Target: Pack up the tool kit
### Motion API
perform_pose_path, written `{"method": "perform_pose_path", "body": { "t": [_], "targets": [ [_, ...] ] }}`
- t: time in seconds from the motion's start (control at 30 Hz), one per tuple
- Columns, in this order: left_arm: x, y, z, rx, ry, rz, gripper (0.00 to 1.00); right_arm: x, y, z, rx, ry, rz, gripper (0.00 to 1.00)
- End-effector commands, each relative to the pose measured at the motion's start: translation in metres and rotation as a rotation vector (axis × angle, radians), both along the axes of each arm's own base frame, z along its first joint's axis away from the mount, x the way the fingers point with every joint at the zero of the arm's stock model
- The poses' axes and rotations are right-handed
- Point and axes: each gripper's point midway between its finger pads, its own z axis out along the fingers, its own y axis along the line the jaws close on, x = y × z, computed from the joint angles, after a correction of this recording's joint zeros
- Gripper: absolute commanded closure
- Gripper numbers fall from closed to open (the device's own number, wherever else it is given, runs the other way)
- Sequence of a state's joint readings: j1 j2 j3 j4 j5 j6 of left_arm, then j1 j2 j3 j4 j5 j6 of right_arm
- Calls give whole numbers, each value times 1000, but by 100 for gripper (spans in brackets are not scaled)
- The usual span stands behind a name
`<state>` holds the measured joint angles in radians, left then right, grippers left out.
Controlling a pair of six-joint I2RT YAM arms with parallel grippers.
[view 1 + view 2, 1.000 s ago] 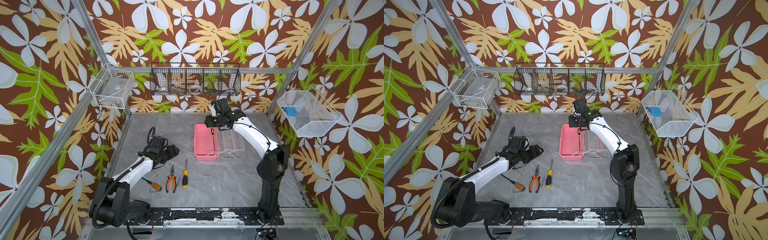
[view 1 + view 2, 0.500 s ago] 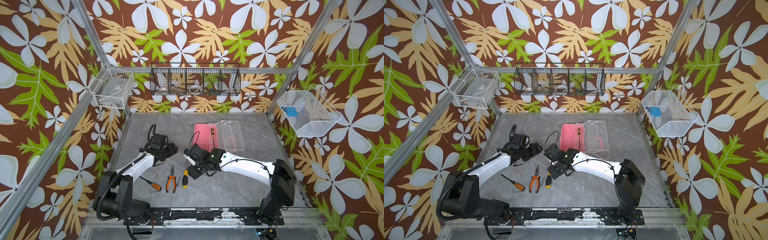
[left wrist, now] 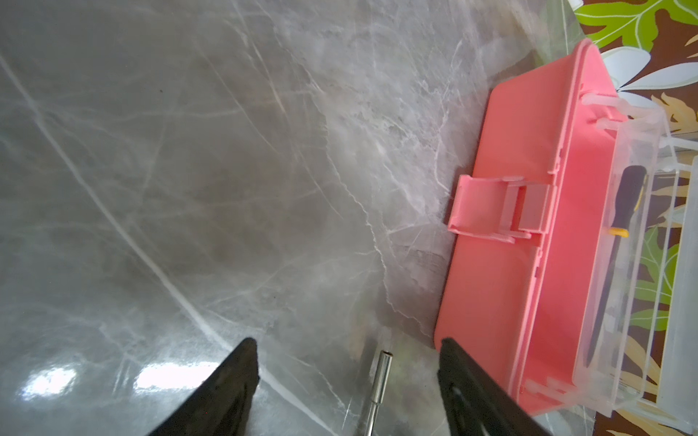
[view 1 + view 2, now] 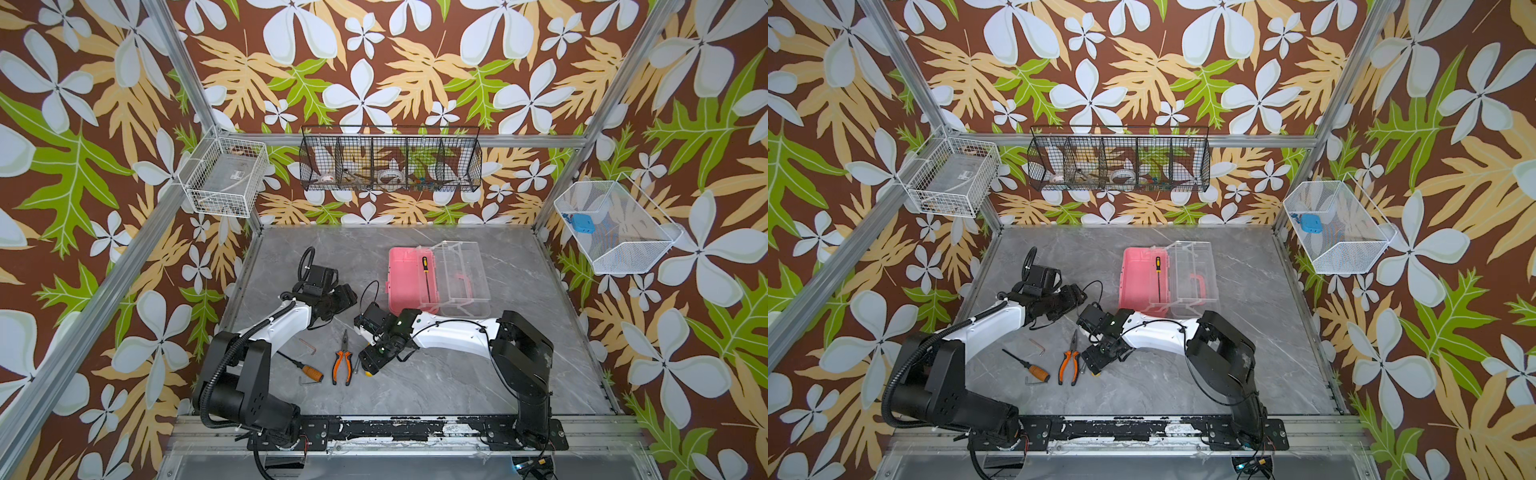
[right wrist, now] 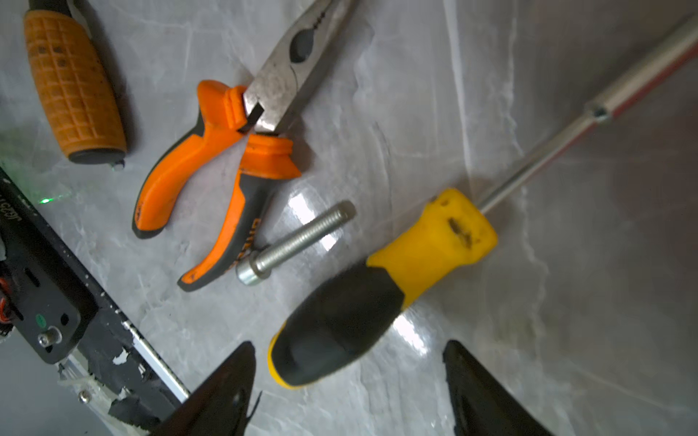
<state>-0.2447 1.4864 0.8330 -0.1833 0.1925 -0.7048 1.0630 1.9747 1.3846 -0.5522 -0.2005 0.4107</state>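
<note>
The pink case [image 4: 405, 286] stands open mid-table with its clear lid [image 4: 459, 274] folded to the right. One yellow-black screwdriver [image 4: 425, 276] lies inside it. My right gripper [image 5: 349, 347] is open low over a second yellow-black screwdriver [image 5: 381, 294], whose handle butt lies between the fingertips. In a top view this gripper [image 4: 369, 365] hides most of that tool. Orange-black pliers [image 4: 341, 361] lie just left of it. My left gripper [image 3: 347, 341] is open and empty near the case's latch side [image 3: 502, 264]. A metal shaft tip [image 3: 383, 362] rests on the table between its fingers.
An orange-handled screwdriver [image 4: 309, 371], two hex keys [image 4: 307, 345] and a bolt [image 5: 294, 241] lie near the pliers. A black wire basket [image 4: 390, 166] hangs on the back wall, and white wire baskets [image 4: 224, 183] hang at the sides. The black base rail [image 4: 395, 428] runs along the front.
My right arm swung from the pink case down to the front tools, leaving a screwdriver in the case, and its jaws spread wider. My left arm shifted only slightly.
</note>
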Motion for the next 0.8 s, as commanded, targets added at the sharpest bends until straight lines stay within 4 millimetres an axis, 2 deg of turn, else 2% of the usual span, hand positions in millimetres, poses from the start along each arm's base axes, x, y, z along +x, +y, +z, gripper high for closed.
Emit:
{"method": "perform_pose_path", "body": {
  "t": [0.0,0.13,0.27,0.47,0.77],
  "targets": [
    [-2,0,-2,4,0,-8,23,4,8,-4,8,-5,3,29],
    [-4,1,-4,4,5,-11,23,8,7,-16,-20,-1,-12,37],
    [-6,-1,-6,-11,10,-12,23,16,-1,-22,-45,-3,-51,39],
    [-8,-2,-10,-16,18,-19,23,28,-16,-23,-92,-36,-88,49],
    [-6,-5,-7,-28,13,-31,23,40,-43,-25,-148,-74,-120,75]
  ]
}}
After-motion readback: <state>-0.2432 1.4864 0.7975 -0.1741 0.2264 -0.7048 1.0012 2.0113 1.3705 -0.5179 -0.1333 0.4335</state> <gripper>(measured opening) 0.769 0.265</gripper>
